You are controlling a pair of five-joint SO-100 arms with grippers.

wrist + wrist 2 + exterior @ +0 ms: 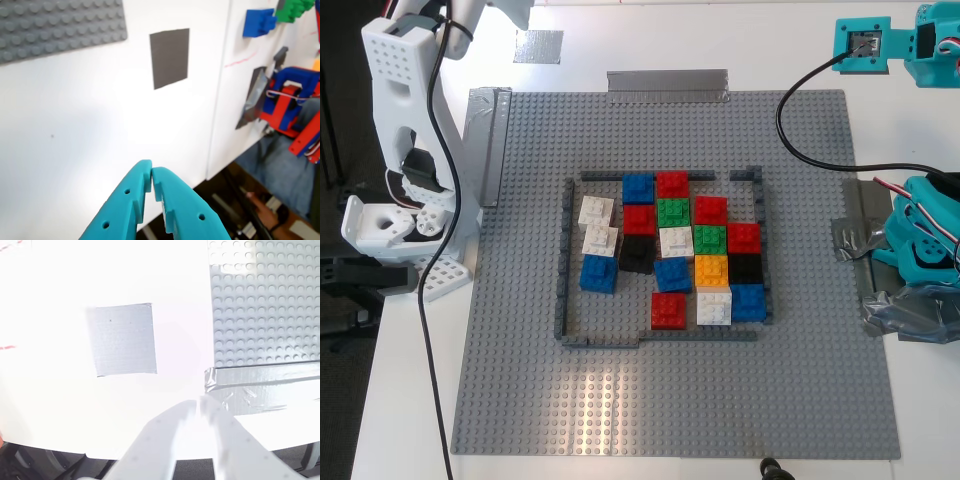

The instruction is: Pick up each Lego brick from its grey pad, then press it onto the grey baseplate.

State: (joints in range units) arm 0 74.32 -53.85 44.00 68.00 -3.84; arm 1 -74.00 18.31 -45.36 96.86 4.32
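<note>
Teal fingers of my first gripper [151,172] meet at the tips with nothing between them, hanging above the white table [75,140] just off one corner of the grey baseplate [55,25]. Beyond the tips, near that same corner, lies the darker of the grey pads [170,57], flat on the table. Past the table's edge a person's hand [262,210] shows.

White and washed by glare, my second gripper [199,405] also appears pinched closed and holds nothing. It hangs beside another corner of the baseplate, where silver tape [260,385] binds the plate's edge. The lighter, tape-like pad [125,340] sits just off that corner.

From the exterior view, the Lego bricks [670,250], blue, red, green, white, black and orange, stand packed together on the middle of the baseplate, ringed by a low wall of dark grey bricks [563,260]. A white arm [400,200] stands beside the baseplate at the exterior view's left, a teal arm [920,230] beside it at that view's right.
</note>
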